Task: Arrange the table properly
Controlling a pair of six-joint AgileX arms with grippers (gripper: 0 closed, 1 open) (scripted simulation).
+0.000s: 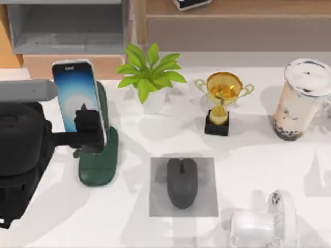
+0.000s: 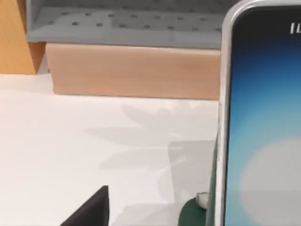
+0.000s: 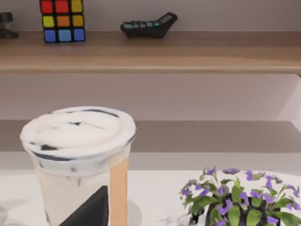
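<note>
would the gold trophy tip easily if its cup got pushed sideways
Probably yes. The trophy stands upright on a small dark base under a much wider cup with two handles, so it looks top-heavy. It likely stays rigid rather than flexing. Its shiny surface suggests that it could slip in a grip; a push low at the base seems safer.

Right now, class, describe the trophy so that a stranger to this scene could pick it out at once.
Start at the white table, below the wooden shelf. In the back row, between the potted plant and the milk tea cup, stands the trophy. It alone is shiny gold, with two handles and a black base.
</note>
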